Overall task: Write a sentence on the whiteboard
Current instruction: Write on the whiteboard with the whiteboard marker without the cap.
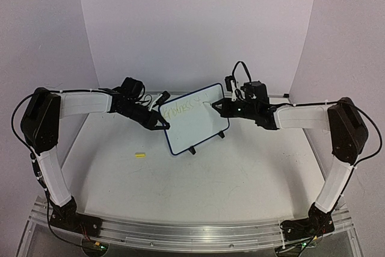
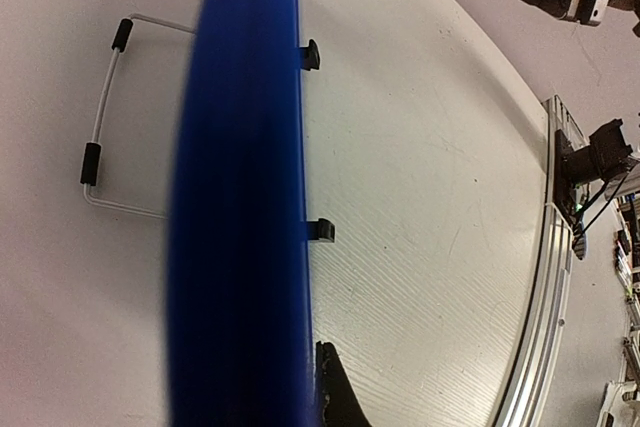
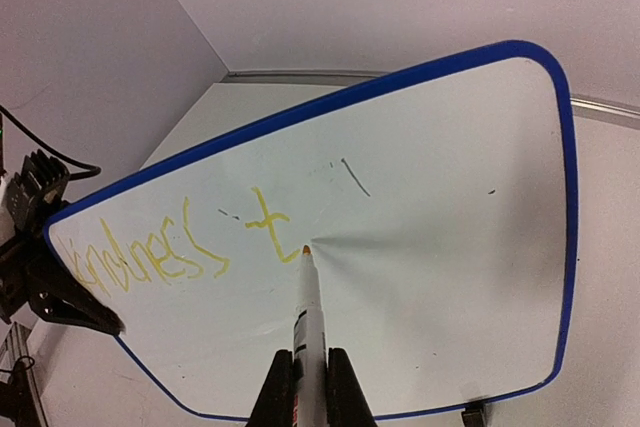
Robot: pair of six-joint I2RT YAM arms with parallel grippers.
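Mid-writing step. Right fingers [image 3: 330, 392] pinch a slim white marker [image 3: 310, 297], its orange-yellow tip touching the whiteboard [image 3: 450, 247] just ahead of them. Left fingers [image 1: 157, 121] clamp the board's left edge, steadying it. Sentence [image 3: 170, 257] looks part done: "kindness" plus a t-like stroke, faint thin yellow lines ahead-left of the right fingers. Next move probably needs light pressure and small strokes rightward into bare board. Board is glossy with rounded corners and a thin blue rim [image 2: 240, 197]. Wire stand [image 2: 100, 117] sits behind it on the matte surface [image 2: 430, 247].
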